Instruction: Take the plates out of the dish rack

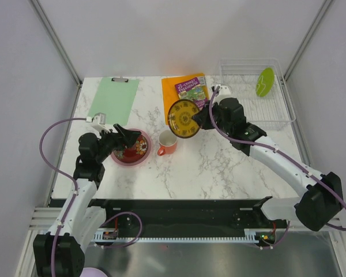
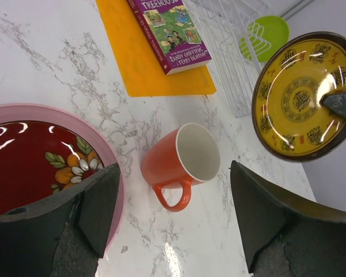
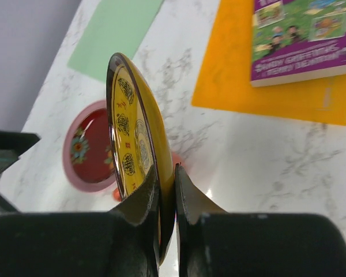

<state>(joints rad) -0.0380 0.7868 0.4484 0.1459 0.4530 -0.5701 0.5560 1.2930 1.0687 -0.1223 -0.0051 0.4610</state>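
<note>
The round brown-and-yellow patterned plate is pinched edgewise by the right gripper, the left gripper spread empty; levelling onto the dark red patterned plate is likely needed.

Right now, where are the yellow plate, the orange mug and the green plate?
yellow plate [image 1: 183,118], top view, centre of face.
orange mug [image 2: 161,161], left wrist view, outer side.
green plate [image 1: 264,82], top view, centre of face.

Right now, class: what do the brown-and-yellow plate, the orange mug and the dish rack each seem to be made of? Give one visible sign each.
The brown-and-yellow plate: likely glazed ceramic, possibly melamine; glossy with sharp highlights.
The orange mug: probably glazed ceramic; smooth shine, thick white-lined wall.
The dish rack: thin white bars, coated wire or plastic; cannot tell which.
</note>
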